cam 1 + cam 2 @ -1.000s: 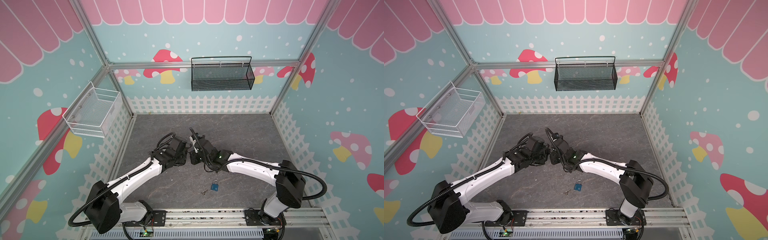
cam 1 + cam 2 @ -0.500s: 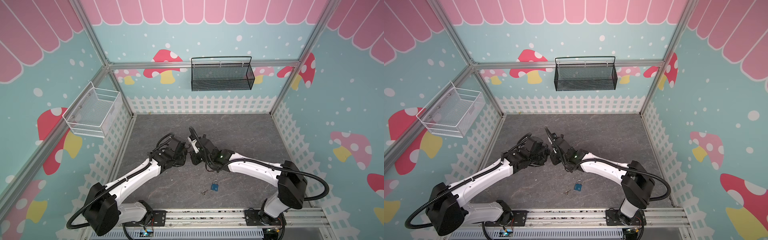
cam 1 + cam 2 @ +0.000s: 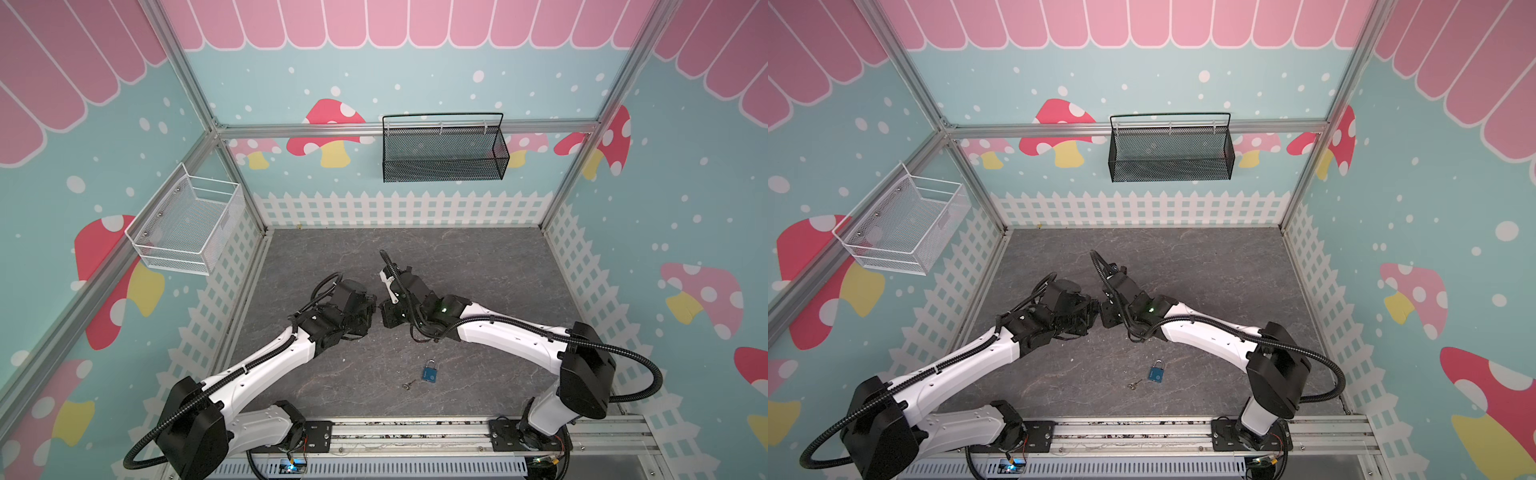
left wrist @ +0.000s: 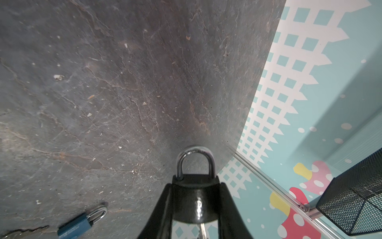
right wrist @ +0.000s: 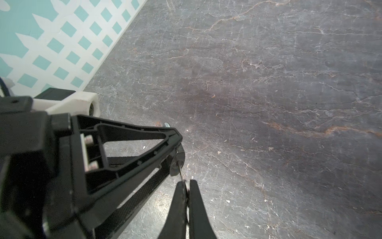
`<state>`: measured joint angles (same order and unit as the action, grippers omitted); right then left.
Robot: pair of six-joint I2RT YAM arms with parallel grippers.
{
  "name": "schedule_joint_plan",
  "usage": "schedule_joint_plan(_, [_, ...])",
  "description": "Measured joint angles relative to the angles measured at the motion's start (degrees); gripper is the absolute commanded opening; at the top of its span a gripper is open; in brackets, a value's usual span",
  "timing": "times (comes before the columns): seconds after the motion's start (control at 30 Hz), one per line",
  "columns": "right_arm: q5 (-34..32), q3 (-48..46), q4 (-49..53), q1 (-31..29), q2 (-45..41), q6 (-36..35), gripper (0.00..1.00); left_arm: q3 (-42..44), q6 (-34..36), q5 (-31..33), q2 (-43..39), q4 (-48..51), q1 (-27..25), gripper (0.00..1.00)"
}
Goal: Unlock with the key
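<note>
As the left gripper clamps the black padlock by the two sides of its body, its fingers part-way apart to the width of the lock, the right gripper pinches the key with its fingers closed almost together. The two arms meet nose to nose above the middle of the worktop, a little toward its left edge, in both top views. The lock's silver shackle points away from the left wrist camera, and both of its legs meet the body. Seen edge-on from the right wrist, the key's thin blade runs from the right fingertips up to the underside of the lock; how deep it sits cannot be told. A blue padlock lies flat near the worktop's front edge, about midway along it, with a loose key just beside it on the left; neither gripper touches them. A black mesh basket hangs on the back wall and a white wire basket on the left wall.
</note>
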<state>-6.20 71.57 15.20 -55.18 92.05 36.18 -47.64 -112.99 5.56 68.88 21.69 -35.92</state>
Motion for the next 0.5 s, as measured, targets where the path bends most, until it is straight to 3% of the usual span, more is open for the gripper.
schedule_joint_plan(0.5, [-5.33,-1.44,-0.39,-1.70,-2.25,0.33,0.00,0.11,-2.32,-0.90,-0.96,-2.23,-0.17,0.00])
